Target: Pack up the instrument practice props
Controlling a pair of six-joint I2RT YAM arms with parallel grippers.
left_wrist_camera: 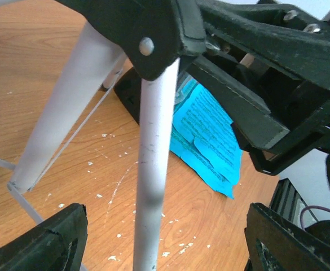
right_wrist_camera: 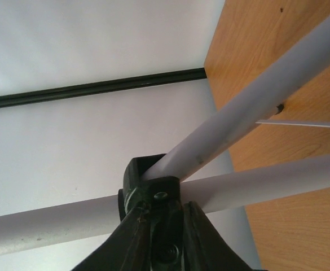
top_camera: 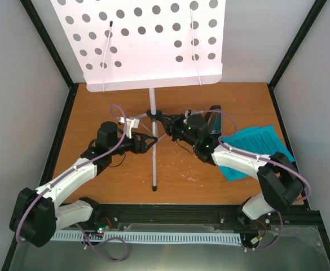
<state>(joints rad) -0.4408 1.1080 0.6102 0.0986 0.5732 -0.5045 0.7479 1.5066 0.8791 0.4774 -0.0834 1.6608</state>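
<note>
Left end effector (left_wrist_camera: 165, 248) is held apart; a white tube leg (left_wrist_camera: 153, 186) of the tall white tripod music stand (top_camera: 148, 45) is seen between its fingers, clear of both. Right end effector (right_wrist_camera: 159, 237) is clamped on the stand's black plastic hub (right_wrist_camera: 148, 169). Cyan sheet-music pages (top_camera: 260, 144) are noted to its right on the wooden tabletop (top_camera: 97, 107).

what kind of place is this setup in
Most likely a robot test cell in a lab, not a music room: a wooden table boxed in by white panels, a left arm and right arm bolted at its near edge, with a music stand and blue sheet music as props.
</note>
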